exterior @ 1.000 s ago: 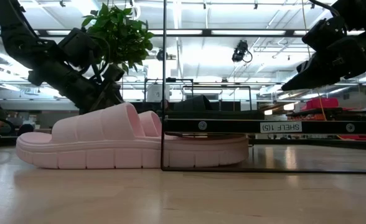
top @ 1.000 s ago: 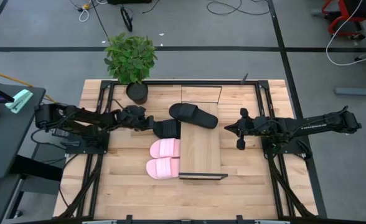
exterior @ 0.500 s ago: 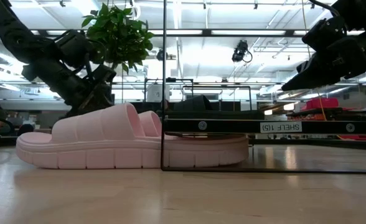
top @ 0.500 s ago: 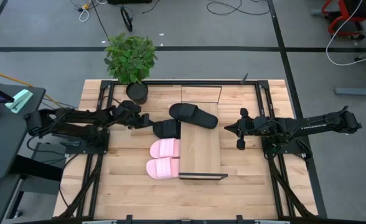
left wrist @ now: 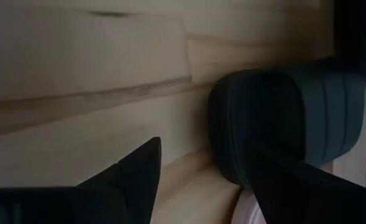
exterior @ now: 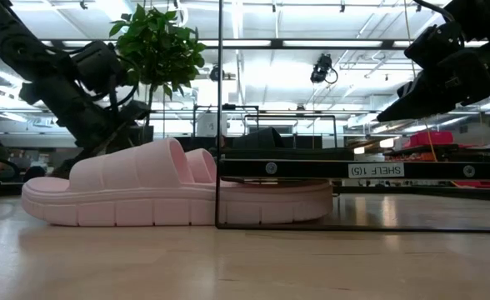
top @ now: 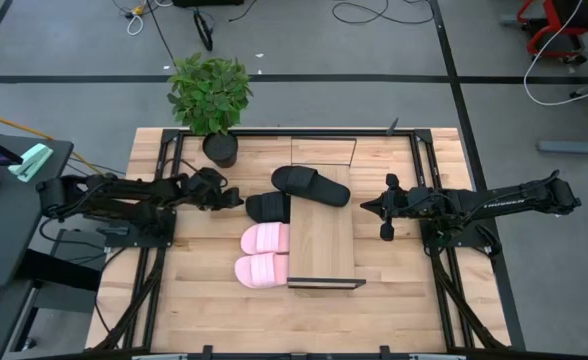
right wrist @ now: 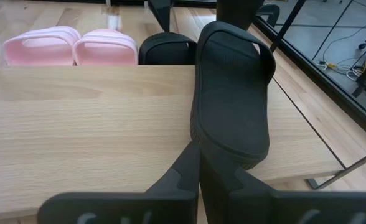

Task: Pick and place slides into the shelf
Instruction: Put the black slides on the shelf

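Sliding under the shelf (top: 322, 240) by their heels, three slides lie just ahead of the left gripper (top: 236, 200): a black slide (top: 266, 207) nearest its fingertips, then two pink slides (top: 263, 254) off to one side of it. The other black slide (top: 310, 184) lies on top of the board, at the end nearest the potted plant (top: 210, 100).

The left gripper sits low over the tabletop (top: 194, 290), fingers spread with nothing between them, close to the black slide's toe but apart from it. In my judgement, the step in hand is seating that slide; doing it well means pushing squarely on the toe, low and straight, so it does not skew into the pink neighbour or the frame.

The right gripper (top: 369, 205) waits beside the shelf's opposite long edge, fingers pressed together, holding nothing.
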You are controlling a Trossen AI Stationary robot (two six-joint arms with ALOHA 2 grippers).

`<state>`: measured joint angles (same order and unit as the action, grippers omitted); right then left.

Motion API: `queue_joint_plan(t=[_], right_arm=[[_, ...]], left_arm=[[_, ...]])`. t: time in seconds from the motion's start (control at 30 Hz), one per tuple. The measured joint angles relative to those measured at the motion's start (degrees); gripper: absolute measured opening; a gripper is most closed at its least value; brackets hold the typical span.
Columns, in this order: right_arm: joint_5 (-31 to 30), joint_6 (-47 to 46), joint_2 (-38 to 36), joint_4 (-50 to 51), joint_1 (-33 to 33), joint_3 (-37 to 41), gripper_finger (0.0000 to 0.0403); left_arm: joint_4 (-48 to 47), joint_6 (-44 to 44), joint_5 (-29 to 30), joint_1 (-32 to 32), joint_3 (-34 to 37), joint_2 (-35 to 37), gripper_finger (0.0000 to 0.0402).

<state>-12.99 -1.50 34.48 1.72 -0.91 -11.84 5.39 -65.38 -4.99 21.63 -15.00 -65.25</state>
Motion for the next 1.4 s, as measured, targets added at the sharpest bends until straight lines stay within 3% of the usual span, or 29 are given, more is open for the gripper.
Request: queue_joint_plan(t=[0.33, 0.87, 1.07, 1.23, 1.4], right_arm=[[-0.01, 0.04, 0.00, 0.00, 0.00, 0.00, 0.0013], [-0.02, 0.11, -0.01, -0.02, 0.04, 0.00, 0.0013], [-0.02, 0.15, 0.00, -0.02, 0.04, 0.00, 0.0013], [-0.02, 0.15, -0.01, -0.02, 0.04, 0.00, 0.0013], [-0.02, 0.15, -0.01, -0.02, 0.04, 0.00, 0.0013]], left_arm=[[1.44, -2.34, 3.32, -1.69, 0.00, -1.61, 0.0234], [23.18, -7.28, 1.44, -3.61, -0.07, -16.45, 0.0237], [25.83, -7.49, 0.80, -3.85, -0.26, -19.72, 0.0236], [25.53, -7.11, 1.15, -3.86, -0.22, -19.76, 0.0205], [24.90, -5.76, 1.64, -3.90, -0.22, -19.80, 0.0128]])
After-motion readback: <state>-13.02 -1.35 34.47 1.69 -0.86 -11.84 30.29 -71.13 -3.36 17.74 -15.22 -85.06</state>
